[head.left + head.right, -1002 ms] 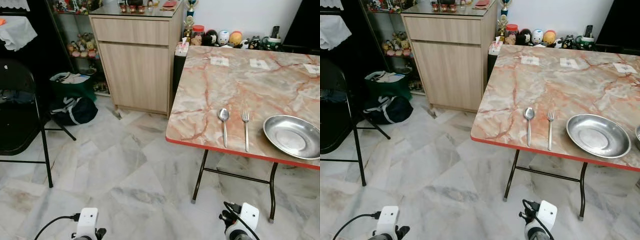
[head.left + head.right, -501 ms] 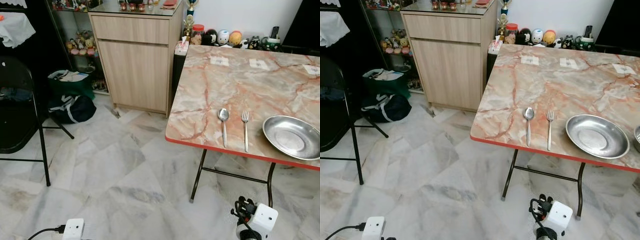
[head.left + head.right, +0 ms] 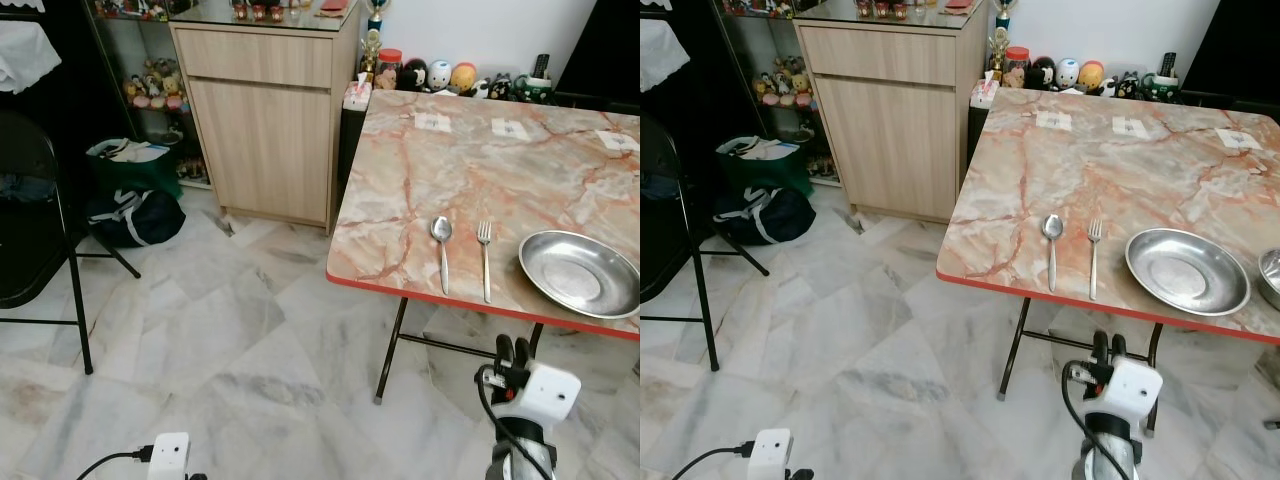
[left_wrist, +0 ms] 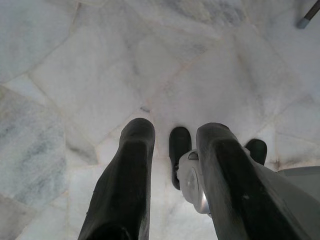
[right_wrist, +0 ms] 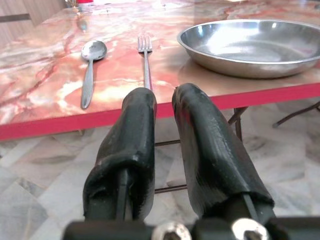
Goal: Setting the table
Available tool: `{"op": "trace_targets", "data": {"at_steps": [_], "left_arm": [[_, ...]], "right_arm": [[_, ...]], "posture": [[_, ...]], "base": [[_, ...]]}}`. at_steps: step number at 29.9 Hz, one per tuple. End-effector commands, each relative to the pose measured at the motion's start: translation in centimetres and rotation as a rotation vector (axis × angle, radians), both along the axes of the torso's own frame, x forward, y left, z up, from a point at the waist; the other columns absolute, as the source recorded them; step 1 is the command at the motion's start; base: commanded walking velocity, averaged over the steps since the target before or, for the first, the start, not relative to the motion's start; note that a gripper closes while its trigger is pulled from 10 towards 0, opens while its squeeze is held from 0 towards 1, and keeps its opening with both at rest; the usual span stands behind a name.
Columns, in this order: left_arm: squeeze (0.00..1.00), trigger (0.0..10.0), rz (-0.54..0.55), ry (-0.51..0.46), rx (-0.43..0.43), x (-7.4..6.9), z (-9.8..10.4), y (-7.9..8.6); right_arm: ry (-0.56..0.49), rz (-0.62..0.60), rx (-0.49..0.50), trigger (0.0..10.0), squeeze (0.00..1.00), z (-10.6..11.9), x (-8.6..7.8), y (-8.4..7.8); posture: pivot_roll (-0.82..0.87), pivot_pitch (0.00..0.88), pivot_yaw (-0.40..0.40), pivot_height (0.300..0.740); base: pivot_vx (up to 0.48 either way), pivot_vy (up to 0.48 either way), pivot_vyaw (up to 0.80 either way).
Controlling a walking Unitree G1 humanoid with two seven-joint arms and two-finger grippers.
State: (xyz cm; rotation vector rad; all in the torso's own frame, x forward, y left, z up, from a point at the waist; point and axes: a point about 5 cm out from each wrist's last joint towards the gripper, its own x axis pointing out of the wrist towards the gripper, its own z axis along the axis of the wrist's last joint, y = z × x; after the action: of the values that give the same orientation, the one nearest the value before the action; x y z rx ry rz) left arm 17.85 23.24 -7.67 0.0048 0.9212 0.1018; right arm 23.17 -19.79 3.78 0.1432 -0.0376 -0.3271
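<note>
Marble-patterned in pink, with a red rim, your worktop (image 3: 470,170) carries a spoon (image 3: 441,245) near its front edge, a fork (image 3: 485,255) just beside it and a steel plate (image 3: 578,272) on the fork's other side. Your right end effector (image 5: 161,107) sits just before that front edge, pointing at the fork, its fingers (image 5: 137,125) narrowly parted and holding nothing. Your left end effector (image 4: 172,145) hangs over the tiled floor (image 3: 220,340), well apart from the worktop, fingers spread and empty. A wooden cabinet (image 3: 265,110) stands beside the worktop's far corner.
</note>
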Motion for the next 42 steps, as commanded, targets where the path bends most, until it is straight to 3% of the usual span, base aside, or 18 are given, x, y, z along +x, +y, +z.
{"op": "trace_targets", "data": {"at_steps": [1, 8, 13, 17, 22, 23, 24, 25, 27, 30, 32, 35, 40, 42], "left_arm": [[0.0, 10.0, -0.005, 0.007, 0.014, -0.2, -0.1, 0.2], [0.0, 10.0, -0.007, 0.011, 0.025, -0.3, 0.0, 0.6], [0.0, 10.0, -0.003, 0.005, 0.027, -0.1, 0.1, 0.8], [0.0, 10.0, 0.009, -0.004, 0.029, -0.1, 0.2, 0.9], [0.0, 10.0, 0.01, -0.002, 0.03, -0.2, 0.2, 0.9], [0.0, 10.0, 0.01, -0.001, 0.03, -0.2, 0.1, 0.8], [0.0, 10.0, 0.01, -0.001, 0.03, -0.2, 0.1, 0.8], [0.0, 10.0, 0.013, -0.002, 0.029, -0.1, 0.1, 0.8], [0.0, 10.0, 0.015, -0.003, 0.028, -0.1, 0.1, 0.7], [0.0, 10.0, 0.016, -0.004, 0.028, -0.1, 0.1, 0.7], [0.0, 10.0, 0.017, -0.002, 0.029, -0.2, 0.1, 0.7], [0.0, 10.0, 0.015, 0.002, 0.029, -0.3, 0.0, 0.6], [0.0, 10.0, 0.022, 0.002, 0.023, -0.2, 0.0, 0.5], [0.0, 10.0, 0.027, -0.001, 0.026, -0.2, 0.0, 0.6]], "right_arm": [[0.004, -0.012, 0.058, 10.0, 0.0, 0.2, 0.1, 0.8], [0.094, -0.005, 0.122, 10.0, 0.0, -1.7, -0.8, 1.8], [0.343, 0.031, 0.182, 10.0, 0.0, -6.4, -2.5, 1.8], [0.498, 0.066, 0.214, 10.0, 0.0, -8.8, -3.3, 2.0], [0.626, 0.097, 0.249, 10.0, 0.0, -10.4, -3.8, 2.2], [0.713, 0.105, 0.252, 10.0, 0.0, -11.2, -4.5, 2.3], [0.713, 0.105, 0.252, 10.0, 0.0, -11.2, -4.5, 2.3], [0.815, 0.13, 0.23, 10.0, 0.0, -12.1, -5.4, 2.4], [0.888, 0.153, 0.198, 10.0, 0.0, -12.6, -6.1, 2.5], [0.878, 0.206, 0.16, 10.0, 0.0, -12.3, -5.5, 3.0], [0.8, 0.252, 0.183, 10.0, 0.0, -11.5, -3.9, 4.1], [0.783, 0.232, 0.213, 10.0, 0.0, -11.4, -3.7, 4.3], [0.861, 0.214, 0.224, 10.0, 0.0, -12.3, -5.0, 4.2], [0.921, 0.229, 0.212, 10.0, 0.0, -13.0, -6.5, 4.3]], "posture": [[0.1, 0.0, -0.066, 0.74], [0.09, 0.0, -0.048, 0.74], [0.1, 0.0, -0.046, 0.74], [0.1, 0.0, -0.043, 0.74], [0.08, 0.0, -0.033, 0.74], [0.07, 0.0, -0.026, 0.74], [0.07, 0.0, -0.026, 0.74], [0.08, 0.002, -0.028, 0.74], [0.08, 0.003, -0.031, 0.74], [0.08, 0.007, -0.035, 0.74], [0.07, 0.013, -0.036, 0.74], [0.06, 0.017, -0.033, 0.74], [0.08, 0.022, -0.036, 0.74], [0.09, 0.024, -0.04, 0.74]], "base": [[0.0, 0.0, 0.0], [0.0, 0.0, 0.0], [0.0, 0.0, 0.0], [0.0, 0.0, 0.0], [0.0, 0.0, 0.0], [0.0, 0.0, 0.0], [0.0, 0.0, 0.0], [0.0, 0.0, 0.0], [0.0, 0.0, 0.0], [0.0, 0.0, 0.0], [0.0, 0.0, 0.0], [0.0, 0.0, 0.0], [0.0, 0.0, -0.26], [0.0, 0.0, -0.61]]}}
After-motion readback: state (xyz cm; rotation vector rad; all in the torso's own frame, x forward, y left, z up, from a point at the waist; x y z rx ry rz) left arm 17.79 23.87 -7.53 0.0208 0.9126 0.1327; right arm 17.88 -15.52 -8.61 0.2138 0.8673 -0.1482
